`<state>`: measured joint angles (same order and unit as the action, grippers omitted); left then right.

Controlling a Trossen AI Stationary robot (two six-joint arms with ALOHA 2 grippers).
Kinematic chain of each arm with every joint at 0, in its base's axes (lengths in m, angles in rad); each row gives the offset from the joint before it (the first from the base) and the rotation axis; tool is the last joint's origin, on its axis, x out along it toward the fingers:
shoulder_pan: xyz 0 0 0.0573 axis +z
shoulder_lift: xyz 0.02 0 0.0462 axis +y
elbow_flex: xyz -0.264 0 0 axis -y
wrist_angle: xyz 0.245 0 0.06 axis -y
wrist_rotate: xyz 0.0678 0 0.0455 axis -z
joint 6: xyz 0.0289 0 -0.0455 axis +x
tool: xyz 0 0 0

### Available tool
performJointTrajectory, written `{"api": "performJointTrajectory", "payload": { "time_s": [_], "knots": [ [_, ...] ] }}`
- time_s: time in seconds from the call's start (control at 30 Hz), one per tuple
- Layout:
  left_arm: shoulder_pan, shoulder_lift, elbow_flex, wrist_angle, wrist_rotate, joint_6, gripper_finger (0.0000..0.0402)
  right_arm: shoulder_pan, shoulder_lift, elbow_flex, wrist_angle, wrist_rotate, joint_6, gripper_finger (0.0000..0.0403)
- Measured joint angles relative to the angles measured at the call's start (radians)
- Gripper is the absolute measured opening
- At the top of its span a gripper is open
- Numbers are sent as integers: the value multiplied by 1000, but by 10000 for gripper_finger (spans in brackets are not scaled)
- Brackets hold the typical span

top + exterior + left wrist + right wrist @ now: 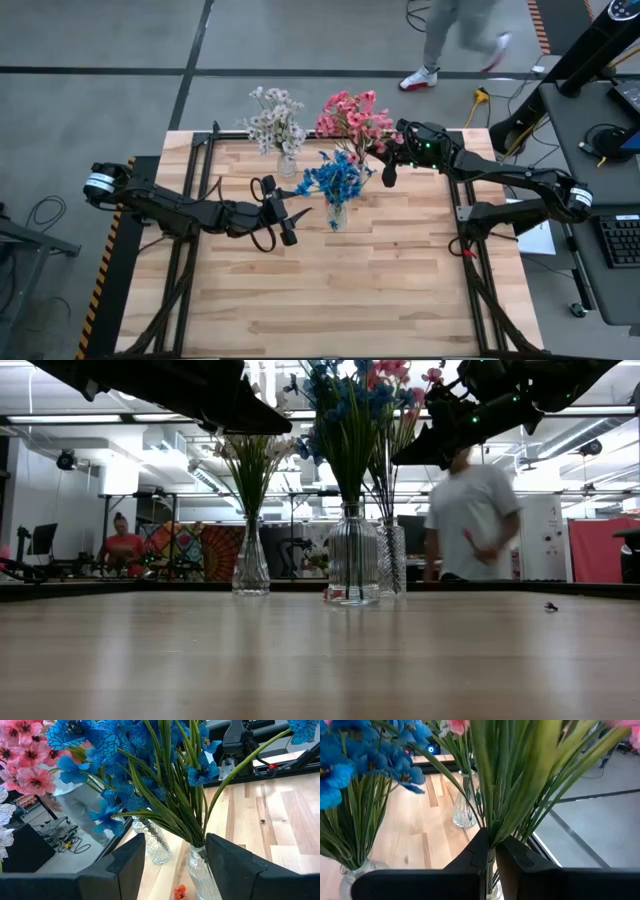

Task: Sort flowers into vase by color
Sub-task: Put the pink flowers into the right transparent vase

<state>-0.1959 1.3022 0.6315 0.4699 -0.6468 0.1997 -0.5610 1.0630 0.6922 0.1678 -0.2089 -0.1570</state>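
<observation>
R hand (490, 851) — pinching pink flowers' stems (492, 780)

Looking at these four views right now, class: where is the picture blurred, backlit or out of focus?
Low view: the walking person is motion-blurred, and ceiling lights leave the arms in silhouette. High view: the person's shoe is smeared. Right wrist view: the green stems near the lens and the blue flowers look soft. Left wrist view: the blue flowers are sharp.
</observation>
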Motion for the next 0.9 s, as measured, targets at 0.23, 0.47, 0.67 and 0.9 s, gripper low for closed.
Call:
{"api": "performJointTrajectory", "payload": {
  "time_s": [0.23,0.47,0.67,0.9],
  "knots": [
    [0,0,0,0,0,0,191,0,0,0,-41,0,8,14],
    [0,0,0,1,0,0,191,0,0,0,-67,0,8,13],
    [0,0,0,1,0,0,191,0,1,-1,-84,0,8,13],
    [0,0,1,1,0,0,191,0,1,-7,-89,0,7,12]
  ]
}}
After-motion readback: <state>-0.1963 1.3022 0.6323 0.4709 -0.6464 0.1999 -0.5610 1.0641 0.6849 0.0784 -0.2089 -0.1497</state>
